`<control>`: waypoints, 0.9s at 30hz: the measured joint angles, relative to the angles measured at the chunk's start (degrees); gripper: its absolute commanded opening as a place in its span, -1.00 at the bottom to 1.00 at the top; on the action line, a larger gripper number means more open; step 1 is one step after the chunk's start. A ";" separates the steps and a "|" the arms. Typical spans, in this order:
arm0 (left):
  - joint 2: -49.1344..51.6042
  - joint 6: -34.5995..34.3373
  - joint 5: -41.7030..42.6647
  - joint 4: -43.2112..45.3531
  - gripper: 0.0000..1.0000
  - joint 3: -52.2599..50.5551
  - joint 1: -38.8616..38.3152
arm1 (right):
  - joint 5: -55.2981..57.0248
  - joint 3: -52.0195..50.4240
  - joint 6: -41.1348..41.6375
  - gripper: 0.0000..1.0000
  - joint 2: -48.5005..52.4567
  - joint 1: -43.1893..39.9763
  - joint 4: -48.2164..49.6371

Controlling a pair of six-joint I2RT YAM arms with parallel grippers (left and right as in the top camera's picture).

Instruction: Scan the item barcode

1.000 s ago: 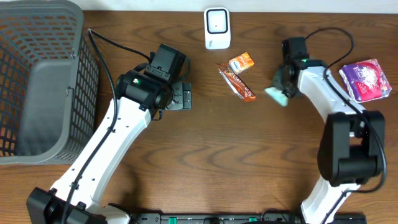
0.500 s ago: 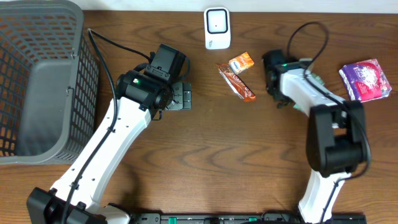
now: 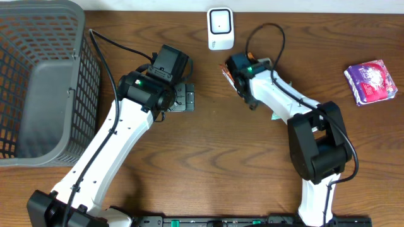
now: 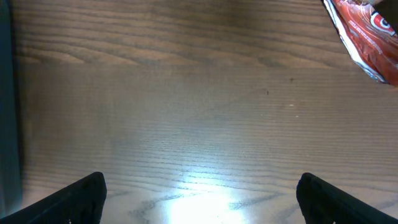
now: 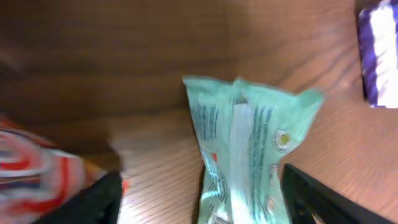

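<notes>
Brown wooden worktop [image 3: 208, 157] lies open between the arms; a grey mesh plastic basket [image 3: 44, 94] fills its left edge. The right claw [image 5: 200, 180], arm stretched inward, stands wide astride the pale green crinkled packet [image 5: 245, 143]; the left claw [image 4: 200, 180] hangs wide, empty.

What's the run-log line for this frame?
left hand: open, over table | right hand: open | green packet: on table, between right fingers

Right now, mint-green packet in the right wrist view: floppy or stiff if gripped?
Likely floppy: the mint-green packet looks like thin film with a wavy crimped end and a centre seam. Probably light and somewhat slippery, judging by the smooth plastic wrapper. Lying flat, it seems unlikely to roll.
</notes>
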 measured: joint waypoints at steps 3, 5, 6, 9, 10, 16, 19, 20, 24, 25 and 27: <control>0.00 0.00 -0.02 -0.02 0.96 0.00 0.00 | -1.07 6.47 -0.02 0.65 0.00 -0.66 -4.00; 0.00 0.00 -0.02 -0.02 0.96 0.00 0.00 | -2.03 9.35 0.00 0.64 0.00 -1.38 -6.93; 0.00 0.02 0.00 -0.04 0.96 0.00 0.00 | -2.86 11.06 0.02 0.61 0.00 -1.90 -8.68; 0.00 0.00 -0.02 -0.02 0.96 0.00 0.00 | -6.43 14.45 -0.28 0.45 -0.02 -3.63 -12.66; 0.00 0.00 0.00 -0.02 0.96 0.00 0.00 | -8.00 14.88 -1.05 0.40 -0.04 -4.11 -13.40; 0.00 0.00 0.00 -0.02 0.96 0.00 0.00 | -19.23 14.78 -8.87 0.33 -0.02 -4.92 -14.69; 0.00 0.00 0.00 -0.02 0.96 0.00 0.00 | -21.11 13.11 -10.80 0.33 -0.02 -4.24 -13.79; 0.00 0.00 0.00 -0.02 0.95 0.00 0.00 | -21.14 12.07 -11.21 0.31 -0.02 -4.15 -12.98; 0.00 0.00 0.00 -0.02 0.96 0.00 0.00 | -19.74 6.93 -11.69 0.35 -0.02 -3.98 -8.57; 0.00 0.00 0.00 -0.02 0.96 0.00 0.00 | -19.21 5.35 -11.69 0.35 -0.02 -4.13 -7.63; 0.00 0.00 0.00 -0.04 0.95 0.00 0.00 | -18.45 2.97 -11.69 0.36 -0.02 -4.52 -6.27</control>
